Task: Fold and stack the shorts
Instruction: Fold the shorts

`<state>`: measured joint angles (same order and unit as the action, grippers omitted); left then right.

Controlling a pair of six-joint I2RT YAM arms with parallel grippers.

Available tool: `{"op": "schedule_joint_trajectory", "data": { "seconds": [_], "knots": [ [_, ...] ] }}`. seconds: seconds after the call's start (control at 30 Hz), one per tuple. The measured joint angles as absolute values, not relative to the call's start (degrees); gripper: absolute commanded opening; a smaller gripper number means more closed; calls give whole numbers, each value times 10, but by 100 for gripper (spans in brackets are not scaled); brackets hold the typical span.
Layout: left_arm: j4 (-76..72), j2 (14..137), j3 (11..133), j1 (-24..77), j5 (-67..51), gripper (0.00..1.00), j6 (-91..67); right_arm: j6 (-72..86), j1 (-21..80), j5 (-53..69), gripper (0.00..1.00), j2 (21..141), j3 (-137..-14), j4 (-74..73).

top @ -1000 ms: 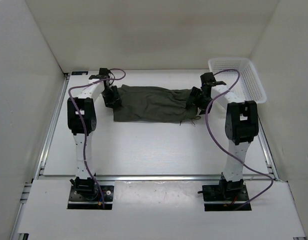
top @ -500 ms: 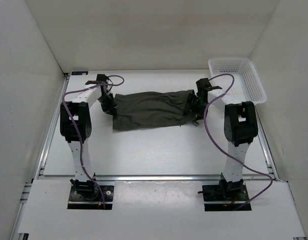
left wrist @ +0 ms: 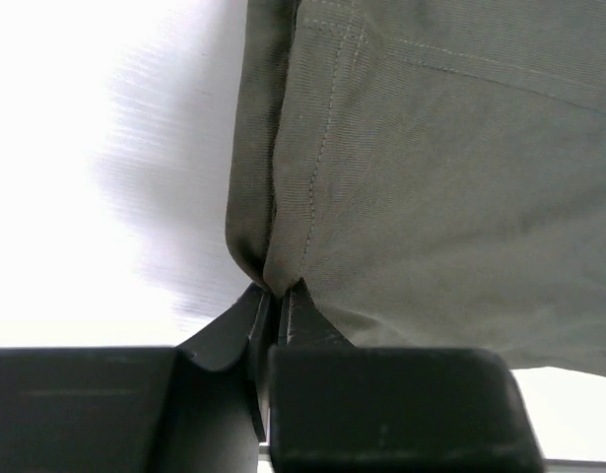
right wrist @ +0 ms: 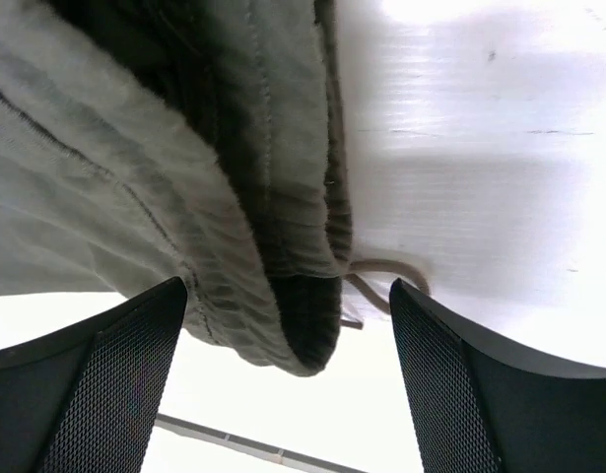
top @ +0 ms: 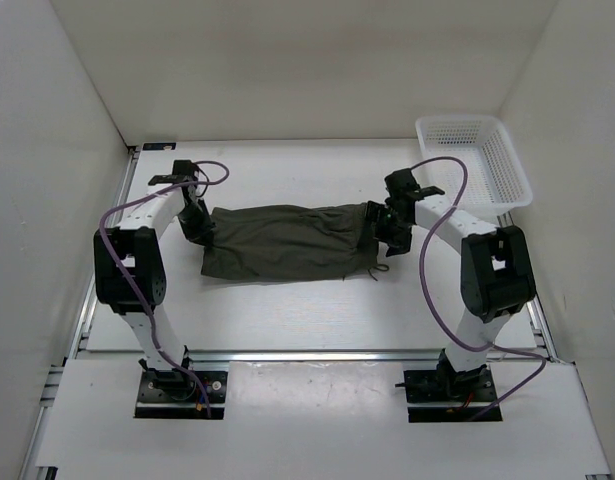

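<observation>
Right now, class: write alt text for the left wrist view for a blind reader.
The left gripper is shut on a fold of the olive-green shorts, which fill the right side; white table at left.

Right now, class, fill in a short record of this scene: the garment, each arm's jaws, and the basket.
shorts: olive-green, stretched lengthwise between the two arms on the table
left gripper: jaws shut on the shorts' left edge
right gripper: jaws open, either side of the waistband end
drawstring: trailing out at the right end
basket: white mesh, far right corner, apart from the shorts
</observation>
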<state>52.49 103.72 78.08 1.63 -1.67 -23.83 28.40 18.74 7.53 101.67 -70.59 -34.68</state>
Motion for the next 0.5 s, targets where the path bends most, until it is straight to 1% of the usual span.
{"op": "schedule_joint_trajectory", "data": {
  "seconds": [0.07, 0.1, 0.13, 0.2, 0.23, 0.3, 0.33, 0.4, 0.43, 0.5],
  "knots": [
    [525, 1043, 781, 16, -14, 10, -238, 280, 187, 69, 85, 1017, -715, -357],
    [525, 1045, 781, 16, -13, 10, -238, 277, 187, 63, 82, 1017, -726, -368],
    [525, 1047, 781, 16, -11, 10, -238, 274, 188, 55, 75, 1017, -741, -378],
    [525, 1049, 781, 16, -10, 10, -238, 264, 194, 36, 67, 1017, -776, -391],
    [525, 1049, 781, 16, -10, 10, -238, 261, 201, 25, 57, 1017, -794, -395],
    [525, 1049, 781, 16, -9, 10, -238, 253, 217, 9, 48, 1017, -823, -397],
    [525, 1049, 781, 16, -9, 10, -238, 251, 225, 3, 38, 1018, -834, -397],
    [525, 1049, 781, 16, -9, 10, -238, 248, 237, -3, 28, 1025, -850, -403],
    [525, 1049, 781, 16, -8, 10, -238, 248, 241, -5, 19, 1037, -860, -405],
    [526, 1049, 782, 16, -8, 10, -238, 250, 244, -11, 11, 1073, -886, -404]
  ]
}}
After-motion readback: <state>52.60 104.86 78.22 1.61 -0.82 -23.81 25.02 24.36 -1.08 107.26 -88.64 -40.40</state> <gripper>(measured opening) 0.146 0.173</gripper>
